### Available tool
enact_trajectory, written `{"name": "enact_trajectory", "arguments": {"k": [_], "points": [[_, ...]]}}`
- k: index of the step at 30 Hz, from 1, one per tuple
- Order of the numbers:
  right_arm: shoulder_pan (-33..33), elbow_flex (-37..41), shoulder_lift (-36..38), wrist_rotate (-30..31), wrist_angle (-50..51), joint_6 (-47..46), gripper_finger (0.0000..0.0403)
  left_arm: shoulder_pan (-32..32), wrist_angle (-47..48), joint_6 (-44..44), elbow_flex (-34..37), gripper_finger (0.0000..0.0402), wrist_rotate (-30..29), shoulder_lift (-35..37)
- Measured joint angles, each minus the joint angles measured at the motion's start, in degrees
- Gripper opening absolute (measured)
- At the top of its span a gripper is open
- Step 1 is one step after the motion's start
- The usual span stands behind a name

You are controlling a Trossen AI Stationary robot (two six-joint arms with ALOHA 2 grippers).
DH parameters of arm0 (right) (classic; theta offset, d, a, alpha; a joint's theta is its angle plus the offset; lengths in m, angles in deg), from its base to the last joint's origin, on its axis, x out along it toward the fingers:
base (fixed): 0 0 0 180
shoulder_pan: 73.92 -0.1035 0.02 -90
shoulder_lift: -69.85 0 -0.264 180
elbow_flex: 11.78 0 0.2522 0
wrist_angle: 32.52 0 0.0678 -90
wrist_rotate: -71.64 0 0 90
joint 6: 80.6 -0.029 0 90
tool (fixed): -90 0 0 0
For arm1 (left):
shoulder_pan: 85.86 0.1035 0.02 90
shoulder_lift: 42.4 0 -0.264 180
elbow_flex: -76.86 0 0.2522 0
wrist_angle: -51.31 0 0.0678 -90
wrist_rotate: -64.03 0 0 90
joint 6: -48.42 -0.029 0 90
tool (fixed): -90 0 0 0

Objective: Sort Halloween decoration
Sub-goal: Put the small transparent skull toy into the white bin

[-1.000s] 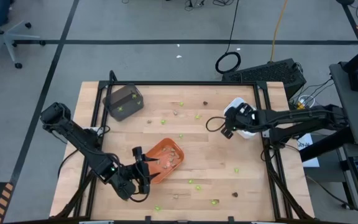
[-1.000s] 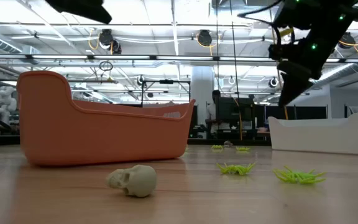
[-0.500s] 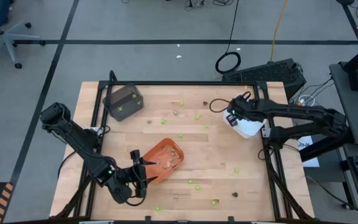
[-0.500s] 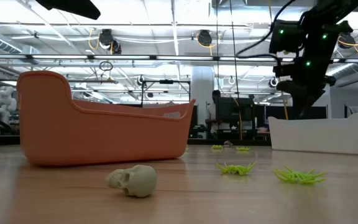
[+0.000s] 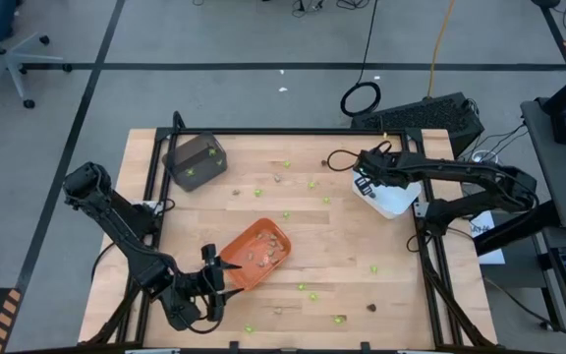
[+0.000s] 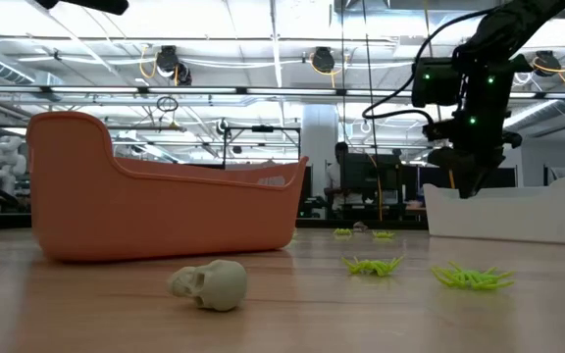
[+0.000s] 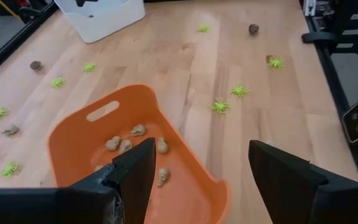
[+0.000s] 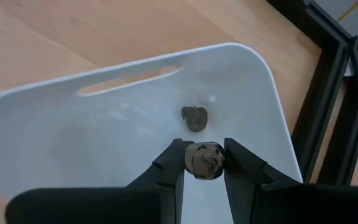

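The pale wooden table carries three trays: an orange plastic tray near its centre toward 6 o'clock, a white plastic tray at 3 o'clock and a dark grey tray at 10 o'clock. The left gripper, fingers spread and empty, hovers at the orange tray's 7 o'clock end, above tan-grey skull pieces. The right gripper hangs over the white tray, its fingers clamped on a small dark brown round decoration, directly above another brown piece on the tray floor. This looks like the drop step; next the fingers need only part, then fetch another loose brown piece from among the lime-green spiders scattered across the table
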Motion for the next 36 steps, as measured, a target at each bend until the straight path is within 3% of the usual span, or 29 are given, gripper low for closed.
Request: {"name": "enact_trajectory", "arguments": {"k": [8, 17, 22, 29, 36], "points": [[0.00, 0.00, 0.00, 0.13, 0.20, -0.62, 0.0068, -0.19, -0.04, 0.29, 0.00, 0.0254, 0.00, 0.00], [0.00, 0.00, 0.07, 1.79, 1.22, -1.01, 0.0167, -0.23, -0.04, 0.34, 0.00, 0.0254, 0.00, 0.00], [-1.40, 0.00, 0.53, 1.69, 1.25, -0.90, 0.0201, -0.78, -0.02, 0.40, 0.00, 0.0254, 1.46, 0.00], [-10.01, 0.00, 8.02, 1.68, -0.83, -1.65, 0.0210, -3.02, 1.97, 3.50, 0.00, 0.0254, 6.68, 0.00], [-22.31, -0.01, 17.31, 1.79, -7.23, -1.33, 0.0210, -6.30, 15.47, 22.12, 0.00, 0.0254, 12.07, 0.00]]}}
